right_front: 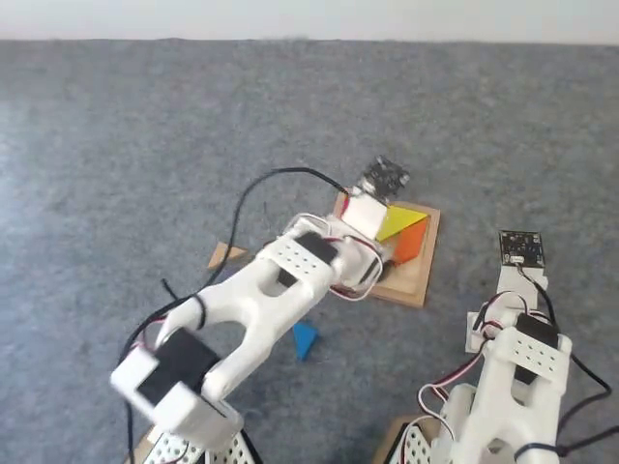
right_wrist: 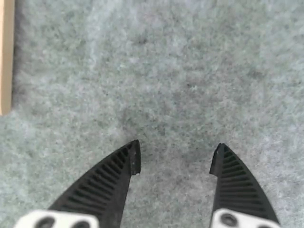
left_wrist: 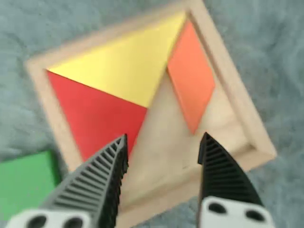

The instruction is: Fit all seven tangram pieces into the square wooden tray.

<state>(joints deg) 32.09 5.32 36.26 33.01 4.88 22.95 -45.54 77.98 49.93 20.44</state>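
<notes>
The square wooden tray holds a large yellow triangle, a red triangle and an orange parallelogram; the rest of its floor is bare wood. A green piece lies on the carpet just outside the tray's rim. My left gripper hangs open above the bare part of the tray, holding nothing. Over plain carpet, my right gripper stands open and empty, with the tray's edge off to one side. In the high view the left arm covers part of the tray.
A blue triangle lies on the grey carpet in front of the tray, beside the left arm. A small tan triangle lies to the tray's left. The right arm stands to the right of the tray, near the front edge.
</notes>
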